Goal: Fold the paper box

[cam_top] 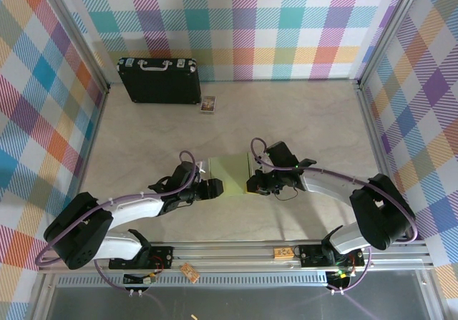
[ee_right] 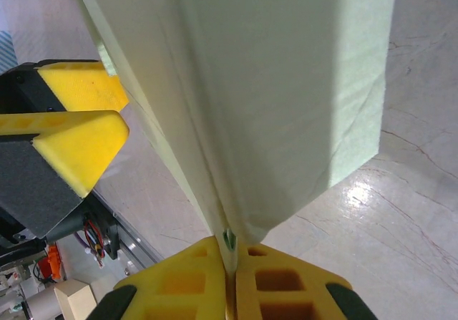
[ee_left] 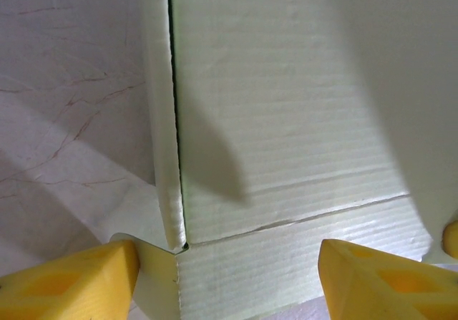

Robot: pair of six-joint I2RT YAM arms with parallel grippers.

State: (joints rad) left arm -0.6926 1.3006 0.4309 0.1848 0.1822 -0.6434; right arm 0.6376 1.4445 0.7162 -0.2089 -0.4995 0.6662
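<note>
**Green box between two hands**

The pale green paper box [cam_top: 232, 170] sits mid-desk [cam_top: 300, 119], between both hands. The right hand [ee_right: 229, 270] is clenched on a thin edge of it. The left hand [ee_left: 229, 263] is released, its fingers wide either side of a flap. Print on the small card [cam_top: 208, 104] beside the black case [cam_top: 158, 81] is too small to read.

no legible txt, print on small card [cam_top: 207, 104] too tiny
</note>
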